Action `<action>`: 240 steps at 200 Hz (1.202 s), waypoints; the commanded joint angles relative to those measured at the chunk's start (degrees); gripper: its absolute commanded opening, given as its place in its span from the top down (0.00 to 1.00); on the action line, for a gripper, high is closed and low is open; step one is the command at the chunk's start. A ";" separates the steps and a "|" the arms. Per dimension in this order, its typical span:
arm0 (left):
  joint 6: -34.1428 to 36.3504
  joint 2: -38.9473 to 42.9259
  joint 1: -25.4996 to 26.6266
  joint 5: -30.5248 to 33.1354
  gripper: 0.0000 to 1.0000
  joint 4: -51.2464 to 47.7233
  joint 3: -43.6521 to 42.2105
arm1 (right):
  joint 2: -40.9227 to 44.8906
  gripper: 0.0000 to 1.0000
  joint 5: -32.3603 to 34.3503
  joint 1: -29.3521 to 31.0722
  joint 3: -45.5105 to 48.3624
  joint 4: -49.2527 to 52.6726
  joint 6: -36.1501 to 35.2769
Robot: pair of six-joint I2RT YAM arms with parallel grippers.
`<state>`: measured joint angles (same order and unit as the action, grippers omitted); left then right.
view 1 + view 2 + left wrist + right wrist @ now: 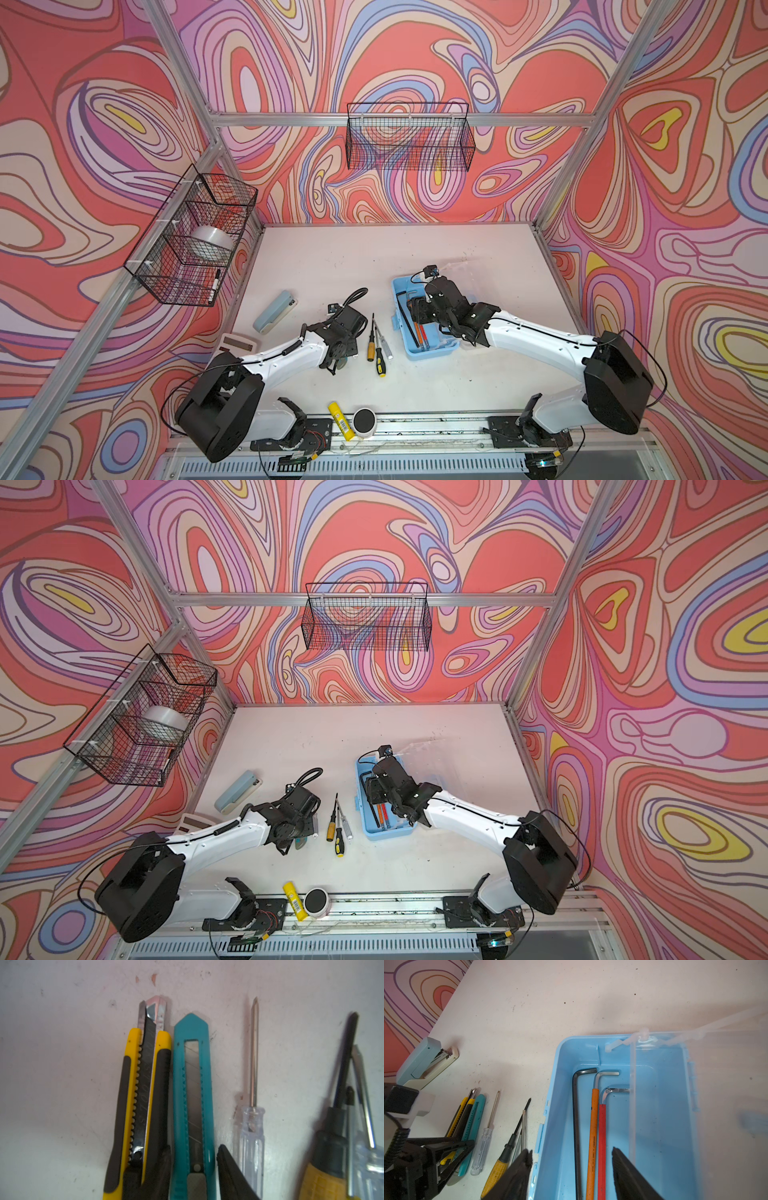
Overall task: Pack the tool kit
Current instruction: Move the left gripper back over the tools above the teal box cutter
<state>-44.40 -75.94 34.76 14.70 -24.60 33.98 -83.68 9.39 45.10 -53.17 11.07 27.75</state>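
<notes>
Starting at the left of the scuffed white tabletop [332,257], a white calculator [239,344] lies partly under the left arm. Just beyond it is a smooth grey-blue stapler with a cream base [274,311].

The left gripper [194,1147] hangs low over two utility knives lying side by side, tips pointing far. One is a yellow and black rubber-gripped knife with a toothed metal slider track [133,1105]. The other is a flat teal plastic knife with a pointed nose [193,1095]. The black fingers [232,1172] stand on either side of the teal knife, close to its edges. Whether they actually pinch it I cannot tell.

To the right lies a slim screwdriver with a clear fluted plastic handle [252,1136]. A loose bundle follows, led by a screwdriver with a ribbed yellow handle and black collar [502,1161].

Right of these sits the rectangular light-blue plastic case [562,1047], open, with its clear lid [726,1064] swung out to the right. Inside, along its left half, three L-shaped hex keys lie parallel: a bare black one [576,1126], one in an orange sleeve [592,1136] and one in a red sleeve [602,1147].

The right gripper [572,1159] hovers over the case's middle, its wedge-shaped fingers spread wide and holding nothing.
</notes>
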 commanded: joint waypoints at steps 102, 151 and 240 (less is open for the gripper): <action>1.86 -4.65 -0.91 0.54 0.74 1.77 1.79 | -2.25 0.36 0.54 0.15 0.26 -1.38 -0.59; 2.26 -2.23 -1.00 1.46 0.80 1.07 1.93 | -2.60 0.36 0.86 0.05 0.08 -1.39 -0.50; 3.12 -2.15 -1.51 4.09 0.70 -0.94 3.65 | -2.66 0.37 0.71 -0.22 0.87 -2.05 0.20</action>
<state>-41.15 -77.58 33.65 16.38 -22.98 36.34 -85.73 9.63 45.04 -53.15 9.80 27.73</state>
